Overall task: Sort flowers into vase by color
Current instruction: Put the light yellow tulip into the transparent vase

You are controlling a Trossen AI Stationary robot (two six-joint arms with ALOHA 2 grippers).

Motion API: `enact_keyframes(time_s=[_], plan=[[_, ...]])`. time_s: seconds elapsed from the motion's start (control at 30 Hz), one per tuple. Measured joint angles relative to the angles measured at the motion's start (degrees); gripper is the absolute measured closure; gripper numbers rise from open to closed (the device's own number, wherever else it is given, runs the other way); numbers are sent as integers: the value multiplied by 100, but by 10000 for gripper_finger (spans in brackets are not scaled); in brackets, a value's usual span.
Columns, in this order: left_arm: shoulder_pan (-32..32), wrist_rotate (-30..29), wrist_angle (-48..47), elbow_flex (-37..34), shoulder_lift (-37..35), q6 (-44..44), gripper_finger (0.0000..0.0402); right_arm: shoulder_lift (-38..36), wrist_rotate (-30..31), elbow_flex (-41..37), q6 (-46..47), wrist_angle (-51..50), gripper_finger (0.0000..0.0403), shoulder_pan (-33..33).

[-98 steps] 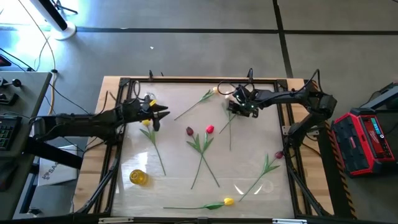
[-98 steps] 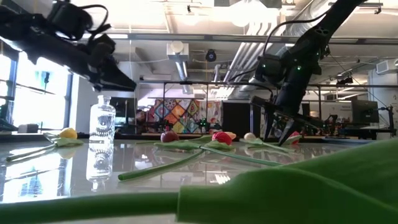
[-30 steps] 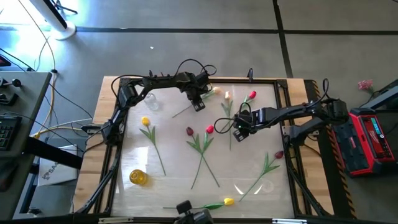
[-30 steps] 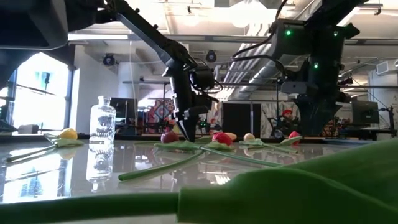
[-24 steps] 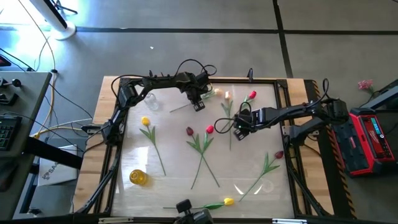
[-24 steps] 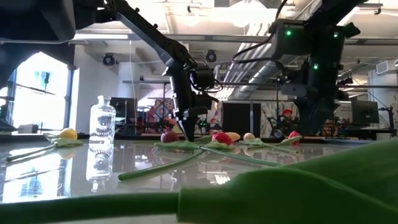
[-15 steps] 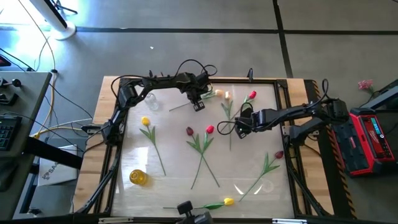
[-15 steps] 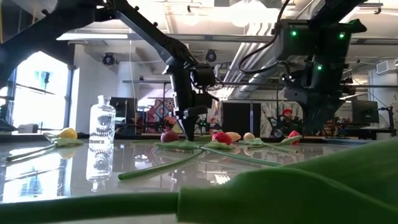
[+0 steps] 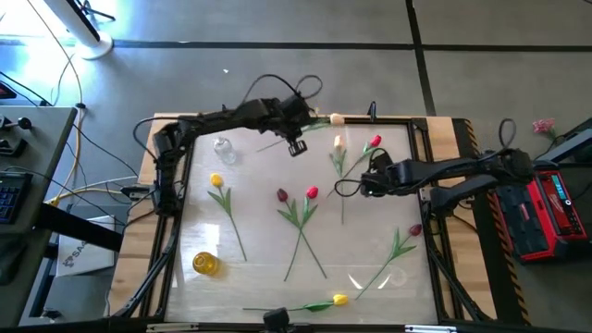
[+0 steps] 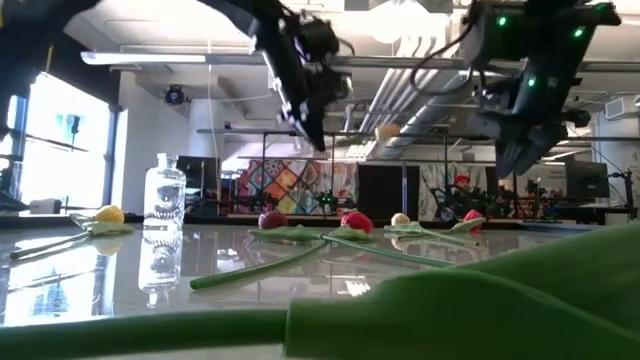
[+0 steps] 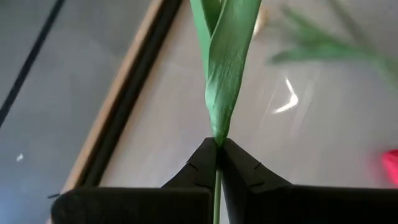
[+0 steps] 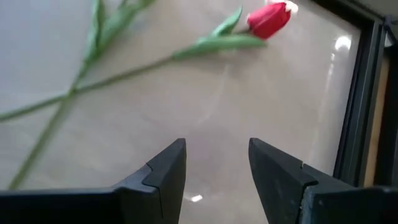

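My left gripper (image 9: pixel 296 144) hangs over the table's far edge, shut on a peach tulip whose head (image 9: pixel 338 118) is in the air. A clear glass vase (image 9: pixel 222 146) stands upright at the far left. My right gripper (image 9: pixel 367 181) hovers open right of centre, with nothing between its fingers (image 12: pixel 166 167). A red tulip (image 12: pixel 268 18) lies on the table ahead of it. Other tulips lie flat on the table: yellow (image 9: pixel 216 180), maroon (image 9: pixel 282 194), red (image 9: pixel 313 191), peach (image 9: pixel 338 141), maroon (image 9: pixel 415 229) and yellow (image 9: pixel 339 299). My left gripper pinches the peach tulip's thin stem (image 11: pixel 216 142) between its two fingertips, right where the green leaf (image 11: pixel 227 56) begins. The fingers slant down from the table's left and lie across the stem. The flower hangs clear of the table, about level, with its head (image 10: pixel 388 130) toward the right.
A small yellow vessel (image 9: pixel 205 264) sits at the near left. A black frame (image 9: pixel 421 148) edges the glossy table top. A red case (image 9: pixel 546 208) stands beyond the right edge. Bare table top lies between the vase and the centre flowers.
My left gripper has risen from the table near the far edge and carried the peach tulip up with it. The flower, which lay flat, is now lifted clear, and its head has gone toward the far edge. My right gripper has drifted a little toward the right edge and turned.
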Motion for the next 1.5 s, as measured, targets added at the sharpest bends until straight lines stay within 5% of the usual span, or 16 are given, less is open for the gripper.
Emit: enact_keyframes(time_s=[0.53,0.8,1.2,1.5], plan=[[-139,154,-51,-28,-1801,48,401,-965,595,1,977,-247,238,944],[-525,275,1166,-1638,-3272,-310,401,-964,959,2,1362,-49,238,1612],[-1505,682,3684,-4271,-5688,-458,401,-964,604,2,-1227,2493,238,2472],[-1838,-406,4173,-5371,-7267,-610,401,-964,648,2,-2335,3806,238,2558]])
